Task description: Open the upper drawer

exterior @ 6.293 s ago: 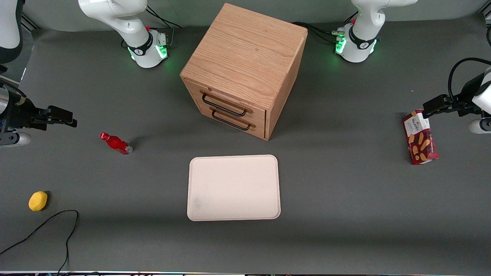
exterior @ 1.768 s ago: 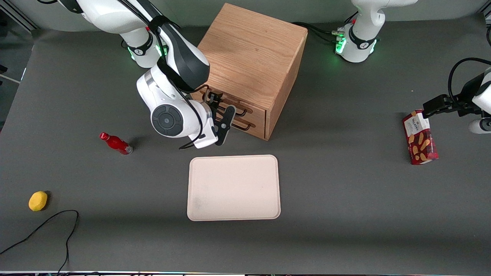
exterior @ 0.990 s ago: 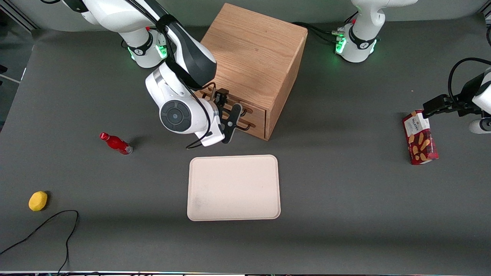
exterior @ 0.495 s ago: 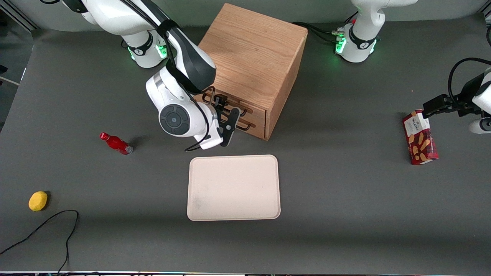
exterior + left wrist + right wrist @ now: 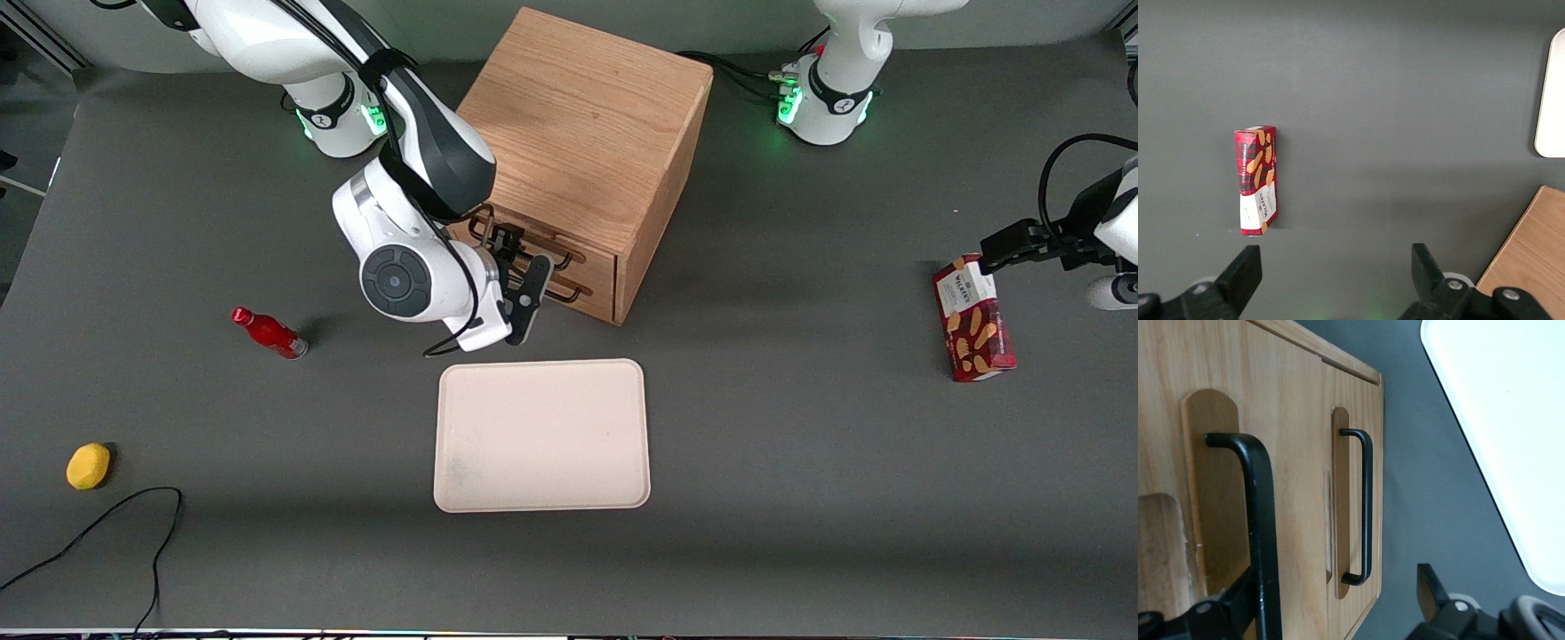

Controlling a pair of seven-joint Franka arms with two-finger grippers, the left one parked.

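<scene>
The wooden cabinet [image 5: 578, 133] stands at the middle of the table, farther from the front camera than the tray. Its upper drawer [image 5: 594, 258] looks shut, and so does the lower drawer [image 5: 597, 298] beneath it. My right gripper [image 5: 520, 267] is open in front of the drawer fronts. In the right wrist view the upper drawer [image 5: 1291, 487] fills the left part of the frame, and its black wire handle [image 5: 1261, 520] runs close along one finger [image 5: 1238, 600], between the open jaws of the gripper [image 5: 1335, 587]. The lower drawer's handle [image 5: 1365, 507] shows too. The fingers hold nothing.
A cream tray [image 5: 542, 436] lies nearer the camera than the cabinet; its edge shows in the right wrist view [image 5: 1511, 420]. A red bottle [image 5: 268, 332], a yellow lemon [image 5: 88, 466] and a black cable [image 5: 107, 524] lie toward the working arm's end. A red biscuit box [image 5: 973, 318] lies toward the parked arm's end.
My right arm came from the table's end to the cabinet's drawer fronts. In the last half second the gripper shifted slightly toward the working arm's end. The drawers have not moved.
</scene>
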